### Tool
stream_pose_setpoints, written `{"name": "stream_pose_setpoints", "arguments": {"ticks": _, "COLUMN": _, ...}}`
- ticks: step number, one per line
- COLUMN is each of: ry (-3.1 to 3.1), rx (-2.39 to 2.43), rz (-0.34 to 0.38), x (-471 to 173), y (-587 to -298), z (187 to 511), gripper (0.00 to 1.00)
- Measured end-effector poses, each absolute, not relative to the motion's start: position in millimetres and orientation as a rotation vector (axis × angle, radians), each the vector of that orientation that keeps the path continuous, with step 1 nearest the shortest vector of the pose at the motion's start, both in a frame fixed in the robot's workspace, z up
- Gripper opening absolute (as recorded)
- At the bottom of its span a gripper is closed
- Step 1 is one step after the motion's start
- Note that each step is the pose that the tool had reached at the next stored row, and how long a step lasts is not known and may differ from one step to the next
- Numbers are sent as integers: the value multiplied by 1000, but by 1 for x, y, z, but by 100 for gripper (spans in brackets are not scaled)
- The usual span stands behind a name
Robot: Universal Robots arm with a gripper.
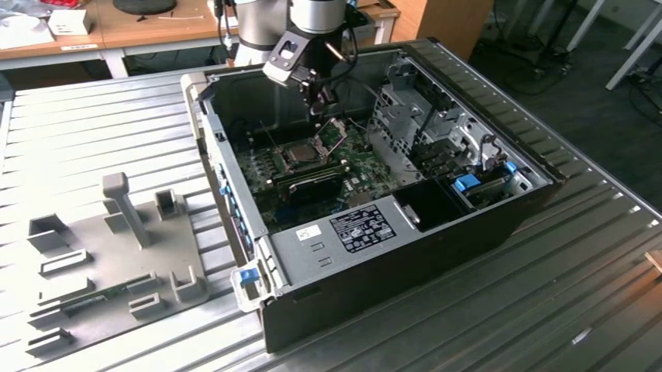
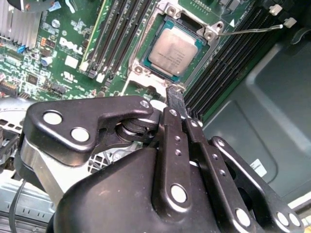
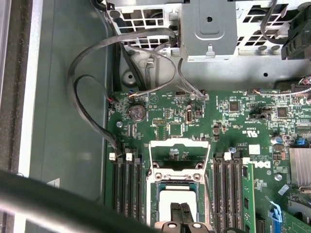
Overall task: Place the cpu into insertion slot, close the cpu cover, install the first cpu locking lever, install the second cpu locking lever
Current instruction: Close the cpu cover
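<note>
You have the gripper (image 2: 176, 99) hanging empty, fingers pinched together, just over the cpu (image 2: 175, 51), which lies seated in the insertion slot (image 2: 139, 69) slightly above centre in the exterior view, so I'd treat the raised cpu cover (image 3: 179, 143) as thin, springy metal, best pushed at its free edge.

The exterior view looks down at an angle from well back and takes in the whole open computer case (image 1: 414, 263). Both wrist views sit close above the green circuit board (image 3: 233, 121). The second wrist view looks obliquely past the gripper (image 2: 176, 97). The first wrist view faces almost straight down. All three share the insertion slot (image 1: 303, 155).
</note>
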State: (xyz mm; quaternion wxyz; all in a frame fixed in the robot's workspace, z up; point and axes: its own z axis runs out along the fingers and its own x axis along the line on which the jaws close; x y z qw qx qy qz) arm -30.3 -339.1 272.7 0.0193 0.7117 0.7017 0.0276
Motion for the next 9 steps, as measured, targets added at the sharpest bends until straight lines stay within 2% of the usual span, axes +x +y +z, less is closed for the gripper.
{"name": "stream_pose_setpoints", "arguments": {"ticks": 9, "ry": 2178, "rx": 2209, "rz": 86, "x": -29, "y": -339, "z": 273, "gripper": 10}}
